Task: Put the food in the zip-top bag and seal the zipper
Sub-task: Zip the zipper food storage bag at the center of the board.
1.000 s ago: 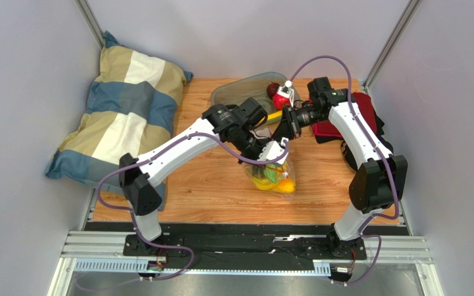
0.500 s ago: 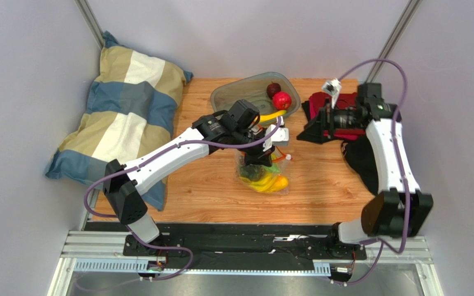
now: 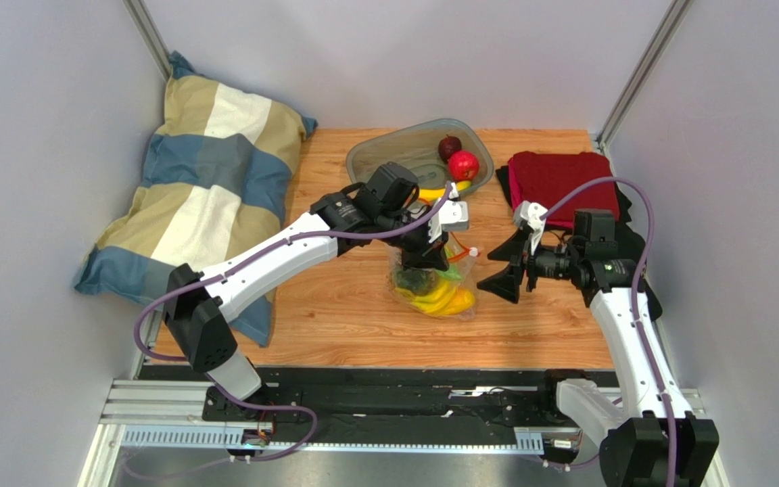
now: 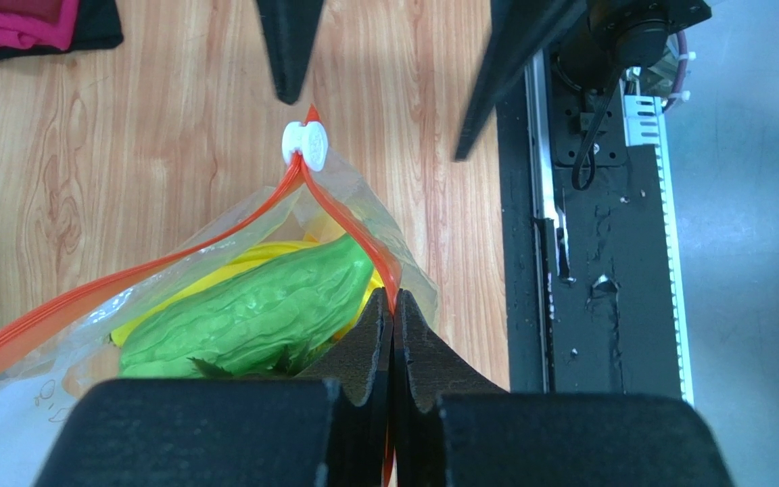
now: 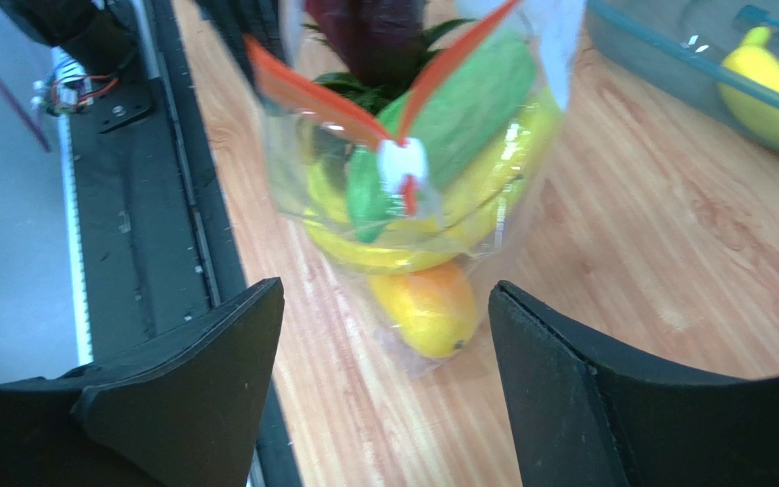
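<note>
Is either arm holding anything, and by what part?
The left gripper is shut on the zip-top bag, pinching one strip of its zipper, back from the white slider. The right gripper is open, holding nothing.

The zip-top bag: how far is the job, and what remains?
Done: cucumber, bananas and mango are inside the zip-top bag. In hand: the left gripper pinches the zipper edge; the open right gripper faces the slider. Left: the zipper gapes unsealed, and a red fruit, a dark fruit and a banana lie in the tray.
</note>
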Controlling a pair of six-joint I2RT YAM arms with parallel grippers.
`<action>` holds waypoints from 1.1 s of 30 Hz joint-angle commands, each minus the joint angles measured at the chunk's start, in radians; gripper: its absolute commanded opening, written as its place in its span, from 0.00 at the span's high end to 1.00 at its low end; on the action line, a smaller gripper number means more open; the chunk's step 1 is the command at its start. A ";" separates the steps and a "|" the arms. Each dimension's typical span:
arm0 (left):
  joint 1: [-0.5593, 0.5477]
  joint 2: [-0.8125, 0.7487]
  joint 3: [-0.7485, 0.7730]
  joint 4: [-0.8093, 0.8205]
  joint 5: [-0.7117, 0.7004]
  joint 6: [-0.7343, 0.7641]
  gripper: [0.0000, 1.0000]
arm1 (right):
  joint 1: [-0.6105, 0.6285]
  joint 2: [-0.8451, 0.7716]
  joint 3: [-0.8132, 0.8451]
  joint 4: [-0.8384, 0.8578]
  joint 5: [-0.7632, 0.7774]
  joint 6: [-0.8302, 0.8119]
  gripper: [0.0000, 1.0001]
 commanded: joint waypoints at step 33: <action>0.000 -0.134 -0.136 0.133 0.074 0.011 0.98 | 0.181 0.039 -0.014 0.298 0.095 0.091 0.99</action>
